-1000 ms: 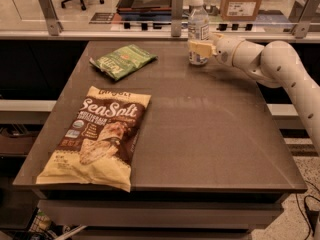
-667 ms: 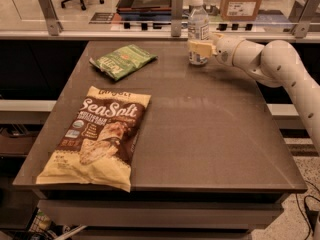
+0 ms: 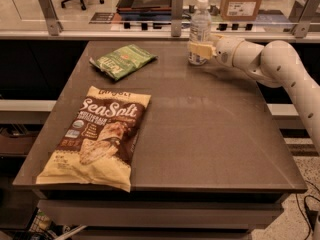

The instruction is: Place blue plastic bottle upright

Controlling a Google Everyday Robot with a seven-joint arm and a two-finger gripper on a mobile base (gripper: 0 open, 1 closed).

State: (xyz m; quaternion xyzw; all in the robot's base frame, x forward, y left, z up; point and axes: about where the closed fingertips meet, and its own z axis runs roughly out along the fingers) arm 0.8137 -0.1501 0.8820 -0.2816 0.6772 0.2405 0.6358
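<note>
Reaches in from the right with the arm (image 3: 280,64); sets the gripper (image 3: 201,49) low over the far edge of the tabletop (image 3: 215,129); opens the jaws around the blue plastic bottle (image 3: 200,26) low on its body, with one cream finger across the front. Releases the bottle upright, white cap above the gripper, base just below it and apparently touching, or all but touching, the tabletop; cannot confirm contact from this view. Leaves the green bag (image 3: 122,60) well apart to the left of the gripper, and the large chip bag (image 3: 97,134) farther left and nearer the camera; neither within the working zone.

Step in hand, by judgement: final placement; upright pose reached, release under way. Next move: confirm full seating of the base; finish spreading the jaws slowly and evenly to avoid a sideways nudge; withdraw to the right along the arm's line, clear of the label; avoid any lift or twist during release, given the tall, light, tip-prone build.
</note>
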